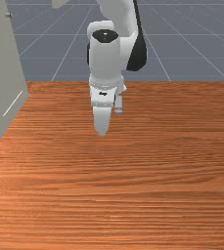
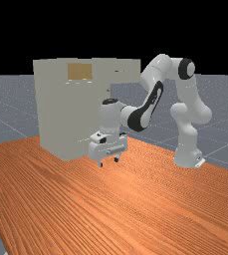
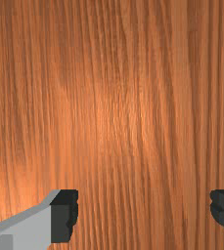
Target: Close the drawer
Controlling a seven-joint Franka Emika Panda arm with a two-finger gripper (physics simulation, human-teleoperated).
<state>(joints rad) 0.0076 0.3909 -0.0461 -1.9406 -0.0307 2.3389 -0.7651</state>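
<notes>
In the far view my gripper (image 2: 109, 162) hangs low over the table, pointing down, in front of the cabinet's right side. The wrist view has the open gripper (image 3: 144, 212) with its fingers wide apart and only wood between them. A pale grey cabinet (image 2: 60, 109) stands behind the hand in the far view. High on it, a drawer (image 2: 126, 74) juts out toward the far view's right, well above the fingertips and close to the arm's forearm. Nothing touches the gripper.
The orange-brown table (image 2: 135, 209) spreads below and around the hand. At the front view's left, the cabinet wall (image 1: 3, 73) rises beside the arm, a gap away from the hand. A pale corner (image 1: 59, 2) hangs at that view's top edge.
</notes>
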